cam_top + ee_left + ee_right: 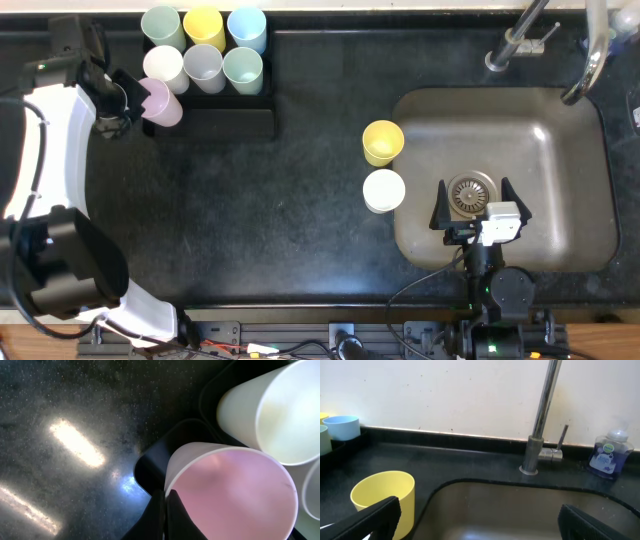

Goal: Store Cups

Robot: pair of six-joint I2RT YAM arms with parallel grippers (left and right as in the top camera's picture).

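A black, pale-speckled countertop (280,220), a pink cup (160,102), a yellow cup (382,141), a white cup (383,190) and a dull grey sink (560,130) are being shown.

Pink cup (160,102) tilted at tray (225,122) edge; yellow cup (382,141), white cup (383,190) beside sink (560,130)

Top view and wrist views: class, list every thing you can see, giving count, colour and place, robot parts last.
Cups in tray: 6; green, yellow, blue, white, grey, mint; back left.
Pink cup: 1; pink; tilted at tray's front-left corner.
Loose cups: 2; yellow, white; counter beside sink's left rim.
Tray: 1; black; counter's back left.
Sink: 1; steel; right.
Tap: 1; metal; behind sink.
Soap bottle: 1; blue; beside tap.
Left gripper: 1; black; fingers shut on pink cup's rim.
Right gripper: 1; black; fingers open, above sink.
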